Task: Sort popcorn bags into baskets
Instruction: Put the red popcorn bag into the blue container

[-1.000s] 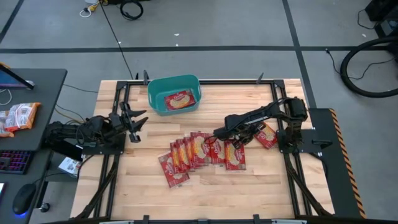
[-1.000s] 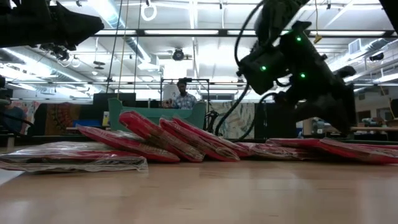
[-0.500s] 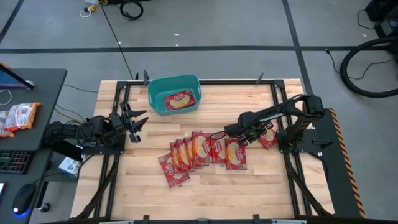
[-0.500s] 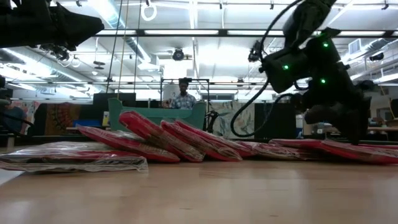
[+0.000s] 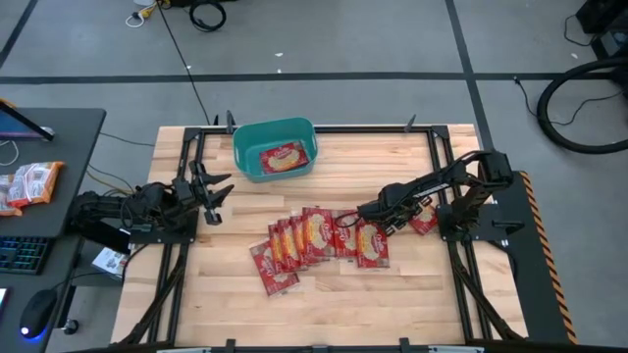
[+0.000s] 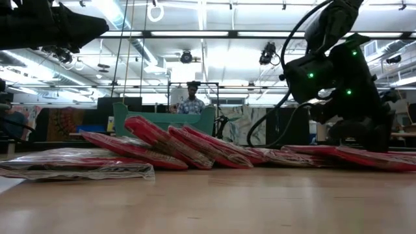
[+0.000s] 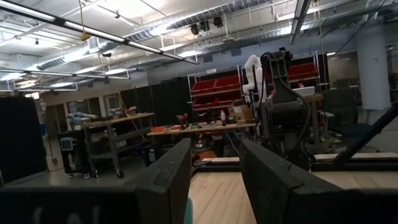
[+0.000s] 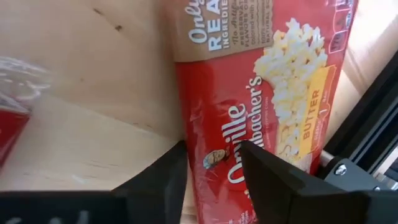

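Note:
The teal basket [image 5: 275,147] stands at the table's far side with one popcorn bag [image 5: 282,157] lying flat in it. Several red popcorn bags [image 5: 319,240] lie in an overlapping row mid-table, each leaning on its neighbour [image 6: 169,146]. One more bag [image 5: 424,218] lies flat by the right rail. My right gripper [image 5: 400,212] is low over that bag's left long edge [image 8: 186,155], open, with a finger on either side of the edge. My left gripper [image 5: 218,191] waits at the table's left side, open [image 7: 214,180]. My right gripper points down at the lone bag's long edge [image 8: 189,134], with the edge showing in the gap between its open fingers [image 8: 155,186]. Whether the fingertips touch the bag or the table, I cannot tell. The bag lies flat on the wood.
A black frame rail [image 8: 367,180] runs right beside the lone bag. The clear trim of the row's end bag [image 8: 18,93] lies close by. Bare wood lies between basket and row. A desk [image 5: 49,147] with orange-and-white packets [image 5: 29,181] stands left of the table. A person [image 6: 190,101] is in the room behind.
My right gripper has drawn back from over the row toward the table's right edge and come down toward the lone bag. The bags and the basket have stayed where they were.

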`<state>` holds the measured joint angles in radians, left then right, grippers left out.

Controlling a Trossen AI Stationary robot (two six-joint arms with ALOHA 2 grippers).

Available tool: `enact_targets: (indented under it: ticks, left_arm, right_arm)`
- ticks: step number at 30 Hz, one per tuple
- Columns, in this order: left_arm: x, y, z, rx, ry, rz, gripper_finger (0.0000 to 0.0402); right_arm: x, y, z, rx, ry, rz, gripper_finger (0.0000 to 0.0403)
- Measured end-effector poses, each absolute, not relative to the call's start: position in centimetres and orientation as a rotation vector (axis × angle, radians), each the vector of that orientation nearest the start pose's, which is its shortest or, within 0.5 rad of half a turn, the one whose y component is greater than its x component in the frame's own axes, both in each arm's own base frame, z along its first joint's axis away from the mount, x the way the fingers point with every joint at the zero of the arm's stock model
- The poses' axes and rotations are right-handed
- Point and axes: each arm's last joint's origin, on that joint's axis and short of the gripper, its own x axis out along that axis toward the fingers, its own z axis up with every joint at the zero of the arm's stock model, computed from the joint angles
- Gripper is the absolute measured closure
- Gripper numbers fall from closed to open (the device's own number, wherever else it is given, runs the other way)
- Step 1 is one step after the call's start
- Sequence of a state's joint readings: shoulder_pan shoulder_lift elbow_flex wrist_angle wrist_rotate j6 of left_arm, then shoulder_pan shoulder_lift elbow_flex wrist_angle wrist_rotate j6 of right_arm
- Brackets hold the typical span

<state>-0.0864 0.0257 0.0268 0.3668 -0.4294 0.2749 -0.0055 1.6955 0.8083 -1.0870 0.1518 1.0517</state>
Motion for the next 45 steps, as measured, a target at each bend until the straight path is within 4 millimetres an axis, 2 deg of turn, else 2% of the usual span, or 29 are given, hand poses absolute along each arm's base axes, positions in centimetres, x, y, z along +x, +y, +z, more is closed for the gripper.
enact_targets:
  ticks: [9,13,16,21,26,31,39,42,45]
  left_arm:
    - [9.0,0.4,20.4,0.176,-0.308,0.385,0.026]
    - [9.0,0.4,20.4,0.176,-0.308,0.385,0.026]
    - [9.0,0.4,20.4,0.177,-0.304,0.385,0.026]
    - [9.0,0.4,20.4,0.186,-0.299,0.389,0.026]
    - [9.0,0.4,20.4,0.185,-0.3,0.389,0.026]
    - [9.0,0.4,20.4,0.185,-0.302,0.39,0.026]
    - [9.0,0.4,20.4,0.174,-0.303,0.388,0.026]
    - [9.0,0.4,20.4,0.175,-0.303,0.388,0.026]
    - [9.0,0.4,20.4,0.174,-0.304,0.388,0.026]
  right_arm:
    - [22.1,-0.5,12.7,0.549,1.678,-1.086,0.0386]
    - [23.6,-0.6,13.9,0.574,1.63,-1.053,0.038]
    - [25.3,-0.6,15.7,0.56,1.584,-1.008,0.0378]
    - [28.4,-0.9,20.2,0.478,1.416,-0.991,0.0393]
    - [31.3,-0.3,24.8,0.356,1.184,-0.914,0.0395]
    - [34.1,0.2,28.4,0.227,0.913,-0.823,0.0395]
    - [38.5,-0.8,31.4,0.055,0.511,-0.683,0.0395]
    - [40.2,-1.7,31.6,-0.03,0.397,-0.673,0.0395]
    - [41.9,-3.1,30.7,-0.091,0.337,-0.684,0.0395]
